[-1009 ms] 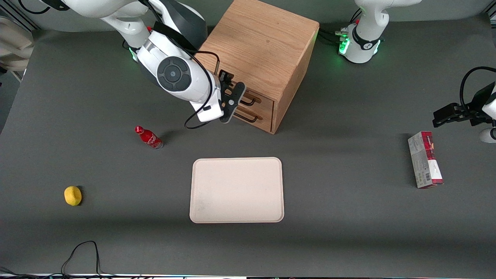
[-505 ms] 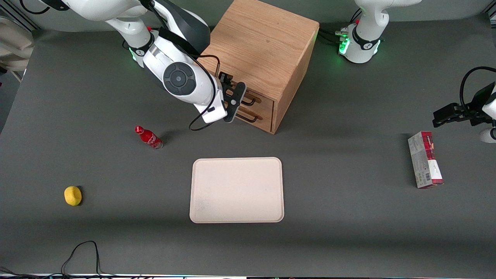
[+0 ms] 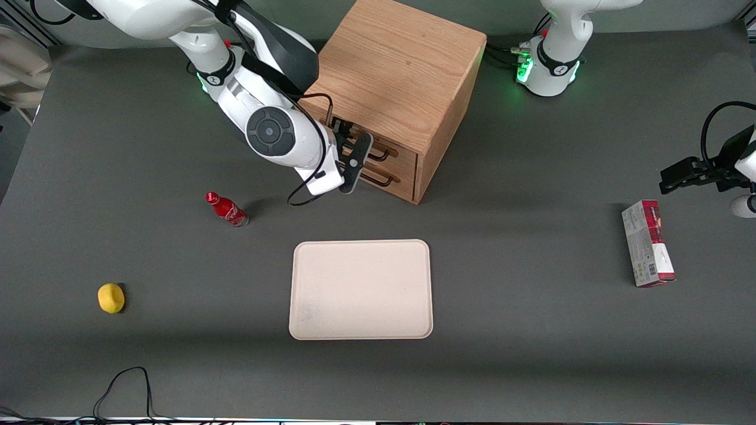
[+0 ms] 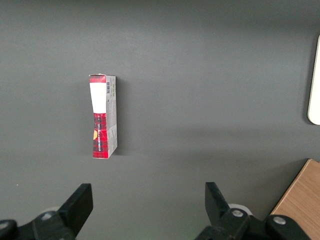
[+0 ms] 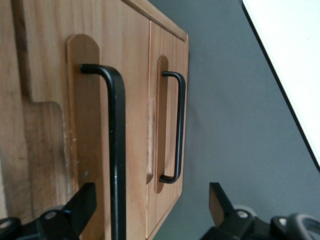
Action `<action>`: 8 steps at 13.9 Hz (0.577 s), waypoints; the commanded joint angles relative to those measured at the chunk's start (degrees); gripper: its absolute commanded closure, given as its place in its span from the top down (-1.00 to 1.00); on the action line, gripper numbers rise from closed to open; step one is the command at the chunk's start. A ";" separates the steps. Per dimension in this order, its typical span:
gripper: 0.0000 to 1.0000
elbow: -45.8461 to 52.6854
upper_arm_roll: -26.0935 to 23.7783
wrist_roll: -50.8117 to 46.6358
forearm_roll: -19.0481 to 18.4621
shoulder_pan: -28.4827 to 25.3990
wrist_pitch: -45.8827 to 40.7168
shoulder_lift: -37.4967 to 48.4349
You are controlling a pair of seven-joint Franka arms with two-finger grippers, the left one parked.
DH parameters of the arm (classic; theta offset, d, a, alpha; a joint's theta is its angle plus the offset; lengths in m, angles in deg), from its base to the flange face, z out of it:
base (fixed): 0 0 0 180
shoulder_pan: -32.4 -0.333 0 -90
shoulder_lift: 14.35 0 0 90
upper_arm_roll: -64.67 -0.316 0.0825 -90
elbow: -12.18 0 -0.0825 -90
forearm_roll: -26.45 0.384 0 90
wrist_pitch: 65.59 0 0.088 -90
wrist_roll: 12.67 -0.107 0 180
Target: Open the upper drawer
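Note:
The oak cabinet (image 3: 401, 65) has two alike drawer fronts with thin black wire handles. The upper drawer (image 3: 403, 154) is shut, flush with the cabinet face, and also shows in the right wrist view (image 5: 132, 100). My right gripper (image 3: 353, 150) is open, directly in front of the drawer fronts at handle height. In the right wrist view the upper drawer's handle (image 5: 118, 150) runs between the open fingers of the gripper (image 5: 150, 210), close to one fingertip (image 5: 82, 202), and they do not touch it. The lower drawer's handle (image 5: 179, 125) sits beside it, outside the grip.
A beige tray (image 3: 361, 289) lies nearer the front camera than the cabinet. A red bottle (image 3: 227, 209) and a yellow lemon (image 3: 111, 297) lie toward the working arm's end. A red and grey box (image 3: 647, 242) lies toward the parked arm's end.
The arm's wrist and elbow have shifted a little while the gripper stayed in front of the handles. The upper drawer has not moved.

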 commanded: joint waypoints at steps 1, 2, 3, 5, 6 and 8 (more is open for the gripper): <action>1.00 -0.02 -0.04 1.49 -0.66 -0.20 1.91 -1.33; 1.00 -0.02 -0.13 1.40 -2.23 -0.28 2.70 -1.68; 1.00 -0.02 -0.13 1.40 -2.85 -0.37 3.14 -2.56; 1.00 -0.02 -0.04 1.40 -2.94 -0.46 4.46 -3.00; 1.00 0.07 -0.04 1.40 -3.21 -0.46 4.73 -3.53; 1.00 0.16 -0.04 1.40 -6.10 -0.46 5.43 -4.58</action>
